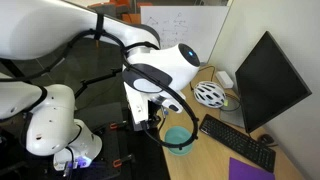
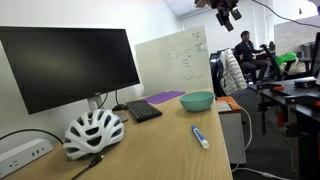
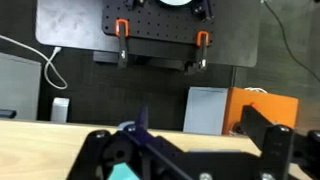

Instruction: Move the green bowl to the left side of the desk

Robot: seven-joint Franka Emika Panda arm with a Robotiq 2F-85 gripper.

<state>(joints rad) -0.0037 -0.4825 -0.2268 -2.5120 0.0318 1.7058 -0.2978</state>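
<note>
The green bowl [image 2: 197,101] sits on the tan desk [image 2: 170,150] near its edge, beside the keyboard; it also shows in an exterior view [image 1: 180,138]. In the wrist view only a teal sliver of it [image 3: 125,172] shows at the bottom left. My gripper [image 2: 228,13] hangs well above the bowl and apart from it. It also shows in an exterior view [image 1: 150,120]. In the wrist view its fingers [image 3: 185,150] are wide apart with nothing between them.
A white-and-black bike helmet [image 2: 93,132], a monitor [image 2: 70,65], a keyboard [image 2: 143,110], a purple pad [image 2: 165,97] and a blue-and-white marker [image 2: 200,137] are on the desk. An orange box [image 3: 265,110] stands beyond the desk edge.
</note>
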